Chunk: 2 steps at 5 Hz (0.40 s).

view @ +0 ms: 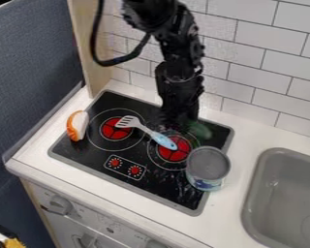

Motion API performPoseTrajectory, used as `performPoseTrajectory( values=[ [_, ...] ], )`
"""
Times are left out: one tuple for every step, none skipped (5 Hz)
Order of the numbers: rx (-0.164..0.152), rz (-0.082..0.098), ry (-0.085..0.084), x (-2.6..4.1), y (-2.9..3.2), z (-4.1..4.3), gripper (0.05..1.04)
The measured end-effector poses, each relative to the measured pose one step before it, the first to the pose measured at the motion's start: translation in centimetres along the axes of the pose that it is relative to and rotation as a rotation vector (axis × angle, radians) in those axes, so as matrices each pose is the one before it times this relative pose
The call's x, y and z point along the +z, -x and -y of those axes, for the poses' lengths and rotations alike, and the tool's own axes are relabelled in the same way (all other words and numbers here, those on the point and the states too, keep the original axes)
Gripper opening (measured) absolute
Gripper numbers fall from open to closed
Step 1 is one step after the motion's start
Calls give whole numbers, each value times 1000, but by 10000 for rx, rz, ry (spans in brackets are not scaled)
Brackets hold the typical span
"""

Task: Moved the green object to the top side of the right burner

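The black gripper [178, 115] hangs low over the back right part of the black stove top, just behind the right burner [175, 149]. A dark green object [199, 129] lies right at its lower right side, above and to the right of that burner in the view. The gripper's dark shape blends into the stove, and whether it touches or holds the green object cannot be told.
A spatula [139, 125] lies across both burners, its blue handle on the right one. A metal can [208, 167] stands at the stove's right front. An orange-and-white object [77, 126] rests at the left edge; a grey sink [284, 193] is at right.
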<state>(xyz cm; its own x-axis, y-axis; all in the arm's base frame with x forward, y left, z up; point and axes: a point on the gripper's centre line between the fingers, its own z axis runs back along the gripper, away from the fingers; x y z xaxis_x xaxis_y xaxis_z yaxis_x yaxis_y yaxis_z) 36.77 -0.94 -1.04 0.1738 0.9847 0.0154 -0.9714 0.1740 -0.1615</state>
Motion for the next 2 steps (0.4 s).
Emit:
performPoseTrajectory(
  values=[
    [185,60,-87,-1773,-64,1734,329],
    [-11,114,-335,-1974,200,1097,329]
  ],
)
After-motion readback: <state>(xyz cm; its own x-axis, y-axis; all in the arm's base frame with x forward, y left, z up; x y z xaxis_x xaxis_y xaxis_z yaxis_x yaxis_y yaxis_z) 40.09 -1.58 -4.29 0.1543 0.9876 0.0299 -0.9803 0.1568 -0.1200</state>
